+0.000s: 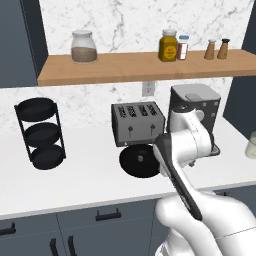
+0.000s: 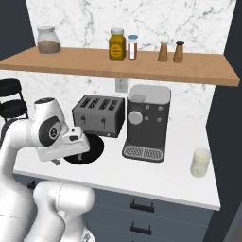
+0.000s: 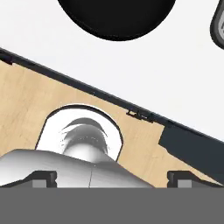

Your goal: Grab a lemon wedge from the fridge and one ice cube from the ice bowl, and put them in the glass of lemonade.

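Over the counter edge (image 3: 144, 74) my gripper (image 3: 111, 177) hangs with fingers spread wide, gripping nothing, black plate (image 3: 116, 17) at 12 o'clock in the hand view, glass of lemonade (image 2: 200, 162) out of that view past the coffee machine (image 2: 146, 122).

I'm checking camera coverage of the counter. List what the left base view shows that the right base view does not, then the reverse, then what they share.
Left base view alone: the whole black three-tier rack at the counter's left; the right base view catches just its edge.

Right base view alone: the whole glass of lemonade at the counter's right end, cut by the frame edge in the left view, and the coffee machine's drip grille.

Shared: the toaster, coffee machine, black round plate, the wooden shelf with its jars and shakers, and the robot's arm.
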You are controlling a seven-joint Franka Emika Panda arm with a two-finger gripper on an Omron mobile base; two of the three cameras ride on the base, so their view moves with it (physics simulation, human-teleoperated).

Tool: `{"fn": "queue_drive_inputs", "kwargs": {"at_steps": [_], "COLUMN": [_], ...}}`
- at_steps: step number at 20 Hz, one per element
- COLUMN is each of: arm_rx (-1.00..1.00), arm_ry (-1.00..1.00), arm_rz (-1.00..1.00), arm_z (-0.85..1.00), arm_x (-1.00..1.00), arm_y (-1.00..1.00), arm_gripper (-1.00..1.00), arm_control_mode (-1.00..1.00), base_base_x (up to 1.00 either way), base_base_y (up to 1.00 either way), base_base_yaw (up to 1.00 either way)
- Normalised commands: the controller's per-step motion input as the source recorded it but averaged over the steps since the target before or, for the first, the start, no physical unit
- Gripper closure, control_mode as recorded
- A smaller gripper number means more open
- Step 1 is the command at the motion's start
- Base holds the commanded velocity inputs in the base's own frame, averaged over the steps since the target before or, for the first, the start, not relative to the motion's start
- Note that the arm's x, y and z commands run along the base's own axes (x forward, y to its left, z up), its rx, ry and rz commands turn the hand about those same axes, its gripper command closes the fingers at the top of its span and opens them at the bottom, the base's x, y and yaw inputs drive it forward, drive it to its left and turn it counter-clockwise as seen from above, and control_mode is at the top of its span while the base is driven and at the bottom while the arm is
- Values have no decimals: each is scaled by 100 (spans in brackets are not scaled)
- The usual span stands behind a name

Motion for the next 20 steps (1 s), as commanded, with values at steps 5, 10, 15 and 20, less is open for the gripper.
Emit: {"fn": "queue_drive_inputs", "kwargs": {"at_steps": [5,10,15,20], "arm_rx": [2,0,0,1], "arm_ry": [-20,0,0,0], "arm_rz": [-1,0,-2,-2], "arm_z": [35,0,0,0], "arm_x": [-22,-1,-28,-14], "arm_y": [0,0,-3,-4], "arm_gripper": [-100,-100,-100,-100], "arm_control_mode": [-100,-100,-100,100], "base_base_x": [0,0,0,-72], "base_base_y": [0,0,0,-28], "base_base_yaw": [0,0,0,-13]}}
